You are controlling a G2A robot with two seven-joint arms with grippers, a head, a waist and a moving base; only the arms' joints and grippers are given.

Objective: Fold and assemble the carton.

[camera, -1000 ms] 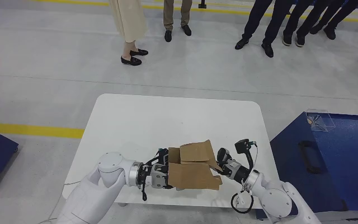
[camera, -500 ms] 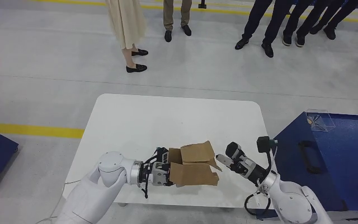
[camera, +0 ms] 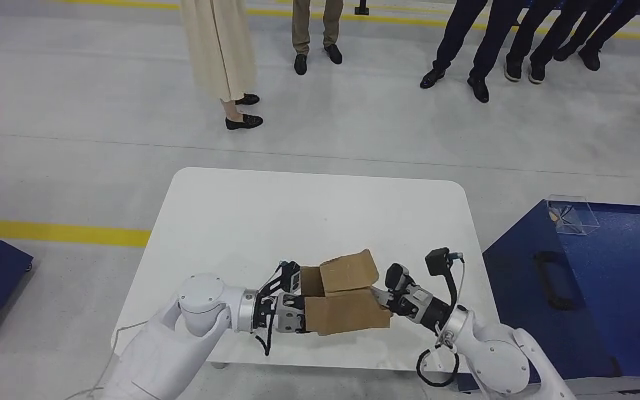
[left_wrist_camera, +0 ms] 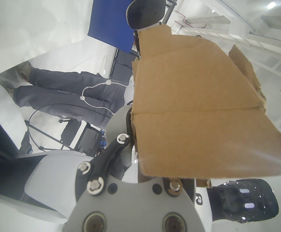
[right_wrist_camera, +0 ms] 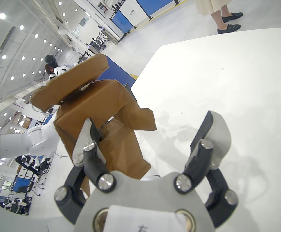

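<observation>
**Carton held across the near table edge, left clamping, right jaws spread**

The brown carton (camera: 343, 298) is sitting between the two grippers, over the near part of the white table (camera: 300, 210). Its long axis is running side to side, from one gripper to the other, slightly tilted. One end is pointing into the left gripper (camera: 291, 303), the other, flapped end at the right gripper (camera: 383, 296).

The left jaws are clamping on the carton's end. In the left wrist view the cardboard panel is hiding one finger, the other showing beside its left edge.

The right jaws are standing wide apart, gripping nothing. One finger (right_wrist_camera: 85, 134) is pressing against the carton's open end, just under the folded panel; the other finger (right_wrist_camera: 216, 131) is hanging over bare table, well apart from the cardboard. Between the right jaws a loose side flap is sticking out toward the table. Above the finger that is touching it, a top flap is tilting up and away from the body.
</observation>
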